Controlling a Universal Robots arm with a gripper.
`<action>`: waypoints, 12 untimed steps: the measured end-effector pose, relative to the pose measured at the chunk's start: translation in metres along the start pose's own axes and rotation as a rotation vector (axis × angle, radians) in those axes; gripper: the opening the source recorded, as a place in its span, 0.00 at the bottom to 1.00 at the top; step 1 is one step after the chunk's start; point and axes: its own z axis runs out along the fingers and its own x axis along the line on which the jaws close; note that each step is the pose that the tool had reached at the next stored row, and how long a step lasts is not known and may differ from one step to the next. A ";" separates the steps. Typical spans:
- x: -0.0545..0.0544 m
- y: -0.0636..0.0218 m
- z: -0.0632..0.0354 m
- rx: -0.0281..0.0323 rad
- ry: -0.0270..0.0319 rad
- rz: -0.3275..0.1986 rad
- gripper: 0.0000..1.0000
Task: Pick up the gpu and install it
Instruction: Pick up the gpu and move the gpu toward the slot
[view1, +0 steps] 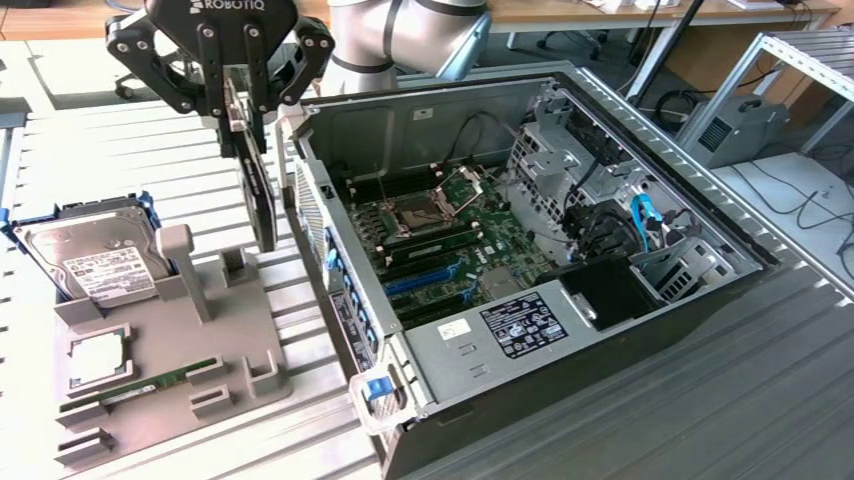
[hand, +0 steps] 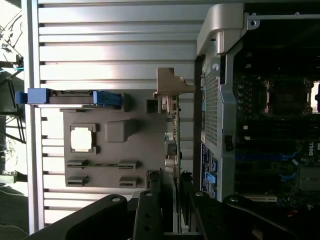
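The gpu (view1: 263, 190) hangs edge-on and upright from my gripper (view1: 247, 105), which is shut on its top edge. It is lifted above the grey fixture tray (view1: 227, 340), just outside the side wall of the open computer case (view1: 534, 360). In the wrist view the gpu (hand: 175, 135) appears as a thin green board with its silver end bracket (hand: 170, 82) at the far end, running between my gripper's (hand: 175, 202) black fingers (hand: 150, 210). It sits between the fixture and the case wall.
On the fixture are a hard drive (view1: 94, 255) in a blue caddy, a processor chip (view1: 96, 357) and a green memory stick (view1: 140, 385). Inside the case lie the motherboard (view1: 454, 240) and its blue slots (view1: 427, 280). Slatted metal table all around.
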 end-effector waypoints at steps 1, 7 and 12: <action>0.000 0.0000 0.0000 0.0001 0.0000 0.000 0.27; -0.004 0.0000 -0.0002 0.0000 0.0000 0.000 0.27; -0.006 0.0000 -0.0003 0.0000 0.0000 0.000 0.27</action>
